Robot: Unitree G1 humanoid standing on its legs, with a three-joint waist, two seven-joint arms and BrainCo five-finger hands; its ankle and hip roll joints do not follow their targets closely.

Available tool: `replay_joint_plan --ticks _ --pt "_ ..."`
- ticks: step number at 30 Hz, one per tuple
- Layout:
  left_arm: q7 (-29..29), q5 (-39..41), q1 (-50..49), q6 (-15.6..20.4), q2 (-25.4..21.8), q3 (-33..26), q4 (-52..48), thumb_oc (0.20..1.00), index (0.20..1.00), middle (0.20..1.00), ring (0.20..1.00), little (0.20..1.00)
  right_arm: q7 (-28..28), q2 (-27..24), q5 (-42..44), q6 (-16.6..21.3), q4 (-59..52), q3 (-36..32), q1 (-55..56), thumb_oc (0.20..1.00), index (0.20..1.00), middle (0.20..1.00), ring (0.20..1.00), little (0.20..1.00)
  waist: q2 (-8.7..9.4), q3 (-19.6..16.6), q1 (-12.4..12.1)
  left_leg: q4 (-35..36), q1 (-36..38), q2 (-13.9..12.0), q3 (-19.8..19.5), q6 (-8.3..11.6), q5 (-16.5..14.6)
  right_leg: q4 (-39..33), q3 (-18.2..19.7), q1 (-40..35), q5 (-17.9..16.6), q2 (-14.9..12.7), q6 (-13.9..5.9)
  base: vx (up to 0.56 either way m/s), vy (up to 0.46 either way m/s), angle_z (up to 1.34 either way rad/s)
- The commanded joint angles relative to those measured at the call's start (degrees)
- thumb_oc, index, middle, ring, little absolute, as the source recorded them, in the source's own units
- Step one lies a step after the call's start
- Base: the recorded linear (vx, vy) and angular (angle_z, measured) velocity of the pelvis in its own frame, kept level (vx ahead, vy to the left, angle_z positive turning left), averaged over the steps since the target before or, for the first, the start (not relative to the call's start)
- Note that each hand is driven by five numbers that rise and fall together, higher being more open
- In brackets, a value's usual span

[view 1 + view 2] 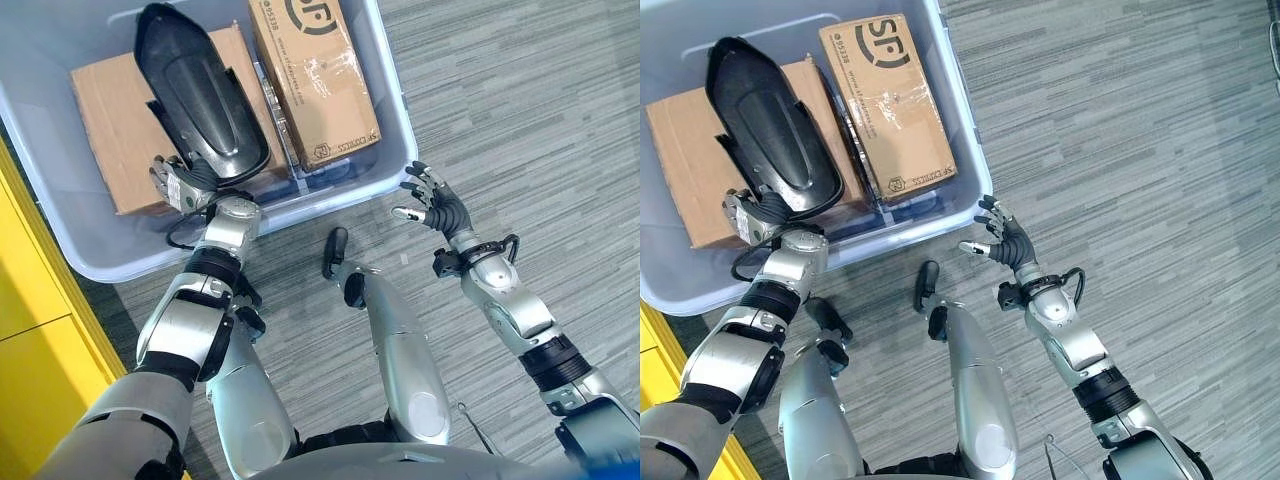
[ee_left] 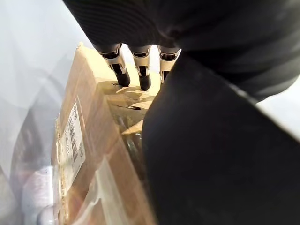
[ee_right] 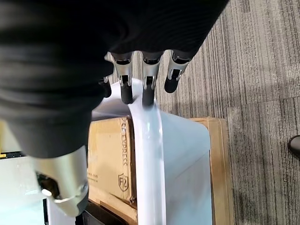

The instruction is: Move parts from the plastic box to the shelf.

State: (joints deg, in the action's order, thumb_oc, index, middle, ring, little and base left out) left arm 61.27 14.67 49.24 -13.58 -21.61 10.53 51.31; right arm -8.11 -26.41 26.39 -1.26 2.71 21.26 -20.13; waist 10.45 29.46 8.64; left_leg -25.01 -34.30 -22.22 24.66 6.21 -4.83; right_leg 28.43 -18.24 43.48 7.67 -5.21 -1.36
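Reaching into the plastic box [image 1: 395, 140], the left hand [image 1: 178, 183] lay under the black part's [image 1: 200, 95] near end, its grip unclear; the right hand [image 1: 432, 200] hovered spread, empty, just outside the box's corner.

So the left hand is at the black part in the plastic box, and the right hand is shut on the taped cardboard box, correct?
Not quite. The left hand is at the black part in the plastic box, but the right hand is open over the carpet beside it, holding nothing, as the left eye view shows.
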Motion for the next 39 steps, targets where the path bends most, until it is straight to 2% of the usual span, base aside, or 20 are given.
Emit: replay_joint_plan --ticks 1,3,7,10,12,15,17,18,19,21,24,27,29,31,32,39 --pt "-8.8 14.9 -4.8 3.0 7.4 0.8 3.4 0.200 0.200 0.200 0.200 0.200 -0.9 0.0 1.2 0.9 -3.6 1.1 2.3 1.000 1.000 1.000 1.000 1.000 2.69 0.3 2.4 -6.5 -4.9 -1.7 -1.3 3.84 -0.1 -0.3 0.2 -2.3 -0.5 -2.5 -3.29 0.00 -0.058 -0.18" --pt "-8.5 13.9 -5.1 3.8 6.8 -1.2 3.1 0.200 0.200 0.200 0.200 0.200 -2.2 0.2 1.9 0.6 -3.7 1.3 2.5 1.000 1.000 1.000 1.000 1.000 2.73 0.3 2.0 -6.6 -4.9 -1.8 -1.5 3.96 -0.1 -0.1 -0.1 -2.4 -0.3 -2.5 -3.27 0.00 -0.037 -0.02" --pt "-6.8 13.0 -5.5 6.5 5.0 -2.9 2.7 0.200 0.200 0.200 0.200 0.200 -0.8 -0.4 2.3 2.2 -3.0 1.3 3.4 1.000 1.000 1.000 1.000 1.000 2.25 0.3 1.7 -6.1 -3.6 -1.7 -1.3 3.87 -0.1 0.4 0.0 -3.4 0.2 -2.7 -3.13 -0.02 0.008 0.10" --pt "-6.3 9.3 -8.2 11.1 4.2 -3.9 -0.4 0.200 0.200 0.200 0.200 0.200 0.9 -0.9 1.5 2.9 -3.7 1.0 5.2 1.000 1.000 1.000 1.000 1.000 0.80 0.3 1.3 -4.4 0.6 -1.5 -0.1 3.74 0.5 0.3 0.0 -6.7 1.3 -2.7 -2.83 -0.03 0.080 0.03" --pt "-5.7 5.4 -10.6 14.3 3.7 -4.0 -4.0 0.200 0.200 0.200 0.200 0.200 1.9 -1.4 0.6 3.6 -3.9 0.6 6.5 1.000 1.000 1.000 1.000 1.000 -0.39 0.3 0.7 -2.8 4.4 -1.2 0.7 3.72 1.2 -0.1 -0.2 -9.9 2.0 -3.2 -2.79 -0.02 0.116 0.01" --pt "-3.9 -1.9 -15.4 21.1 3.0 -4.5 -10.0 0.200 0.200 0.200 0.200 0.200 3.3 -1.9 -0.9 4.7 -4.5 -0.1 8.9 1.000 1.000 1.000 1.000 1.000 -2.29 0.3 -0.3 0.2 11.1 -0.3 1.8 3.50 2.2 -1.7 -1.0 -15.7 2.5 -3.8 -2.74 -0.04 0.127 0.04" --pt "-2.6 -6.3 -20.1 27.6 2.6 -6.2 -16.2 0.200 0.200 0.200 0.200 0.200 4.8 -2.0 -5.1 6.5 -4.7 -0.8 11.6 1.000 1.000 1.000 1.000 1.000 -4.70 0.3 -1.1 3.5 18.2 1.0 2.0 3.24 4.0 -3.9 -1.8 -22.5 2.5 -4.7 -2.73 -0.02 0.225 0.06" --pt "-3.4 -6.5 -21.4 29.6 2.6 -6.8 -18.0 0.200 0.200 0.200 0.200 0.200 5.3 -2.1 -6.0 6.7 -4.8 -1.0 12.2 1.000 1.000 1.000 1.000 1.000 -5.75 0.2 -1.2 4.9 20.6 1.6 2.2 3.19 4.7 -4.8 -1.9 -24.8 2.6 -5.1 -2.67 0.03 0.308 0.13" --pt "-5.6 -5.1 -23.5 32.0 2.1 -7.5 -21.6 0.200 0.200 0.200 0.200 0.200 6.7 -1.6 -7.8 7.2 -4.7 -0.9 13.7 1.000 1.000 1.000 1.000 1.000 -7.35 -2.0 -1.3 7.8 23.9 2.7 2.4 3.15 5.6 -6.8 -2.1 -28.2 2.5 -5.5 -2.70 0.05 0.264 0.23" --pt "-8.5 -3.7 -26.2 33.3 0.9 -7.7 -26.1 0.200 0.200 0.200 0.200 0.200 8.3 -1.0 -9.5 6.2 -4.8 -0.2 14.9 1.000 1.000 1.000 1.000 1.000 -9.10 -5.3 -1.7 11.6 27.9 3.9 2.3 3.51 7.8 -10.6 -2.7 -33.3 2.2 -5.5 -2.73 0.12 0.270 0.26" --pt "-14.6 -3.3 -30.1 33.2 0.4 -6.6 -32.9 0.200 0.200 0.200 0.200 0.200 9.9 0.7 -12.0 4.4 -4.3 1.0 16.1 1.000 1.000 1.000 1.000 1.000 -11.31 -9.6 -2.9 15.4 32.0 5.0 1.5 3.88 10.1 -14.2 -3.8 -40.6 2.4 -5.6 -2.56 0.11 0.263 0.11" --pt "-18.9 -5.4 -33.4 31.0 -0.3 -6.0 -37.5 0.200 0.200 0.200 0.200 0.200 11.2 1.7 -12.4 2.4 -4.1 1.4 17.1 1.000 1.000 1.000 1.000 1.000 -12.02 -12.2 -4.2 16.9 34.3 6.2 0.8 3.29 9.8 -16.2 -4.7 -44.3 1.7 -6.1 -2.86 0.06 0.150 0.19" --pt "-21.0 -9.6 -35.2 29.0 -1.1 -5.5 -39.8 0.200 0.200 0.200 0.200 0.200 12.5 2.3 -12.6 1.8 -3.9 1.6 17.7 1.000 1.000 1.000 1.000 1.000 -12.22 -13.6 -5.2 17.9 35.3 7.1 0.4 2.81 8.7 -17.4 -5.4 -46.1 1.1 -6.4 -3.22 0.05 0.115 0.10" --pt "-22.8 -10.3 -37.3 28.5 -1.7 -5.1 -41.8 0.200 0.200 0.200 0.200 0.200 13.6 2.8 -13.0 1.6 -4.0 1.9 18.2 1.000 1.000 1.000 1.000 1.000 -12.17 -14.6 -6.1 18.9 36.3 8.0 0.2 2.33 7.7 -18.5 -6.1 -47.6 0.4 -6.7 -3.73 0.03 0.133 0.25" --pt "-24.9 -11.4 -39.7 28.1 -2.2 -5.2 -44.3 0.200 0.200 0.200 0.200 0.200 14.5 3.6 -12.6 0.9 -4.4 2.0 18.7 1.000 1.000 1.000 1.000 1.000 -12.06 -15.4 -7.4 20.4 37.4 9.0 -0.5 1.85 7.1 -19.9 -6.9 -49.2 -0.5 -6.9 -4.41 -0.01 0.164 0.38" --pt "-35.8 -10.6 -46.5 28.1 -2.8 -5.2 -51.4 0.200 0.200 0.200 0.200 0.200 13.0 5.0 -10.0 0.3 -6.2 1.0 19.2 1.000 1.000 1.000 1.000 1.000 -11.36 -17.3 -11.2 24.9 40.0 11.8 -2.8 0.61 7.0 -23.8 -9.3 -52.0 -3.7 -7.3 -6.71 -0.05 0.150 0.35"
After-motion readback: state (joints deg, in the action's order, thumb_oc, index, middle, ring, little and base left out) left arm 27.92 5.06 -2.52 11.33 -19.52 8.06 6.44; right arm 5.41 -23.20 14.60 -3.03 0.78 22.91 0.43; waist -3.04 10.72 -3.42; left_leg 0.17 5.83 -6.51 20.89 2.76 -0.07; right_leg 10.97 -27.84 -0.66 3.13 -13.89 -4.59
